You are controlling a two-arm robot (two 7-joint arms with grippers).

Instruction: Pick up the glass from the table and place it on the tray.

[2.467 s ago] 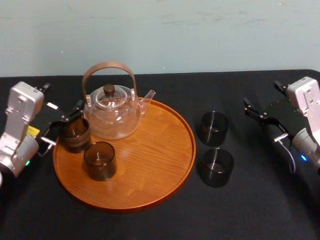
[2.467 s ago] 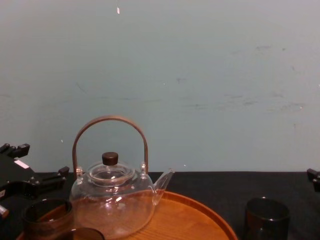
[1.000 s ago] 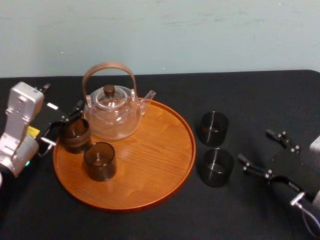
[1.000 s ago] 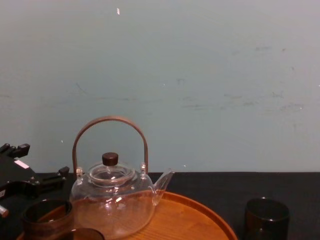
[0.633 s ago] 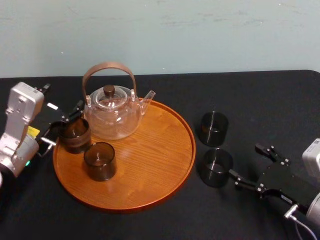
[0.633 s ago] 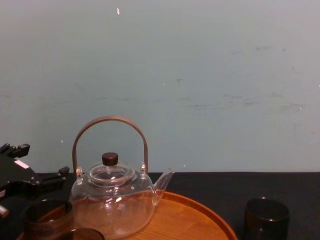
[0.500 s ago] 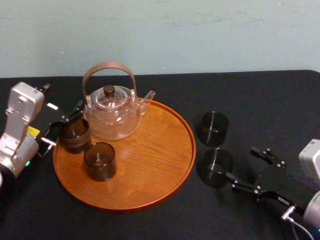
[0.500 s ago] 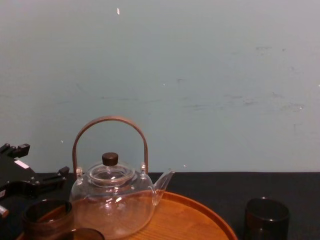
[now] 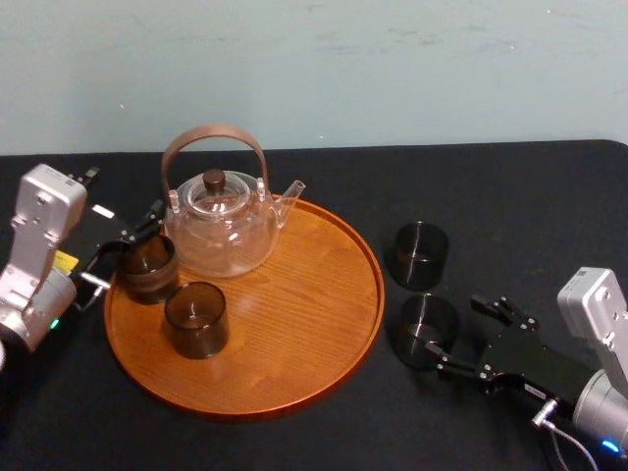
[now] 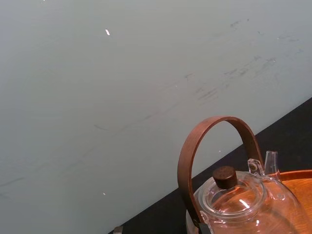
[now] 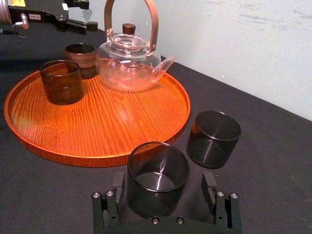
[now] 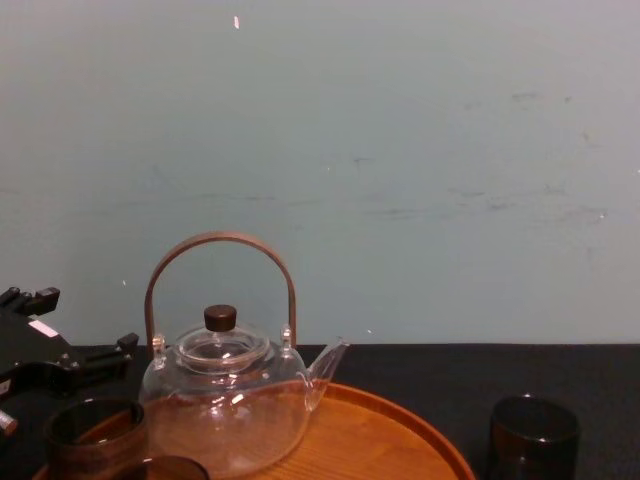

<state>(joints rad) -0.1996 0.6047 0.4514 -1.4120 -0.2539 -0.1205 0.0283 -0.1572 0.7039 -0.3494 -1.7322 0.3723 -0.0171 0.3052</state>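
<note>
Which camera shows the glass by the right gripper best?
Right wrist view: the glass stands between the fingers of the open right gripper. Head view shows it smaller, from above. Chest view likely has the far glass.

A clear glass teapot point(image 10: 243, 204) sits in the lower right of the frame, its brown arched handle point(image 10: 195, 146) rising over a dark knob point(image 10: 224, 176) and upright spout point(image 10: 271, 161). An orange tray point(image 10: 300, 179) rim shows at the right edge. The black counter point(image 10: 292, 136) slants beneath a pale wall point(image 10: 122, 73) (scuffed and faintly streaked).
</note>
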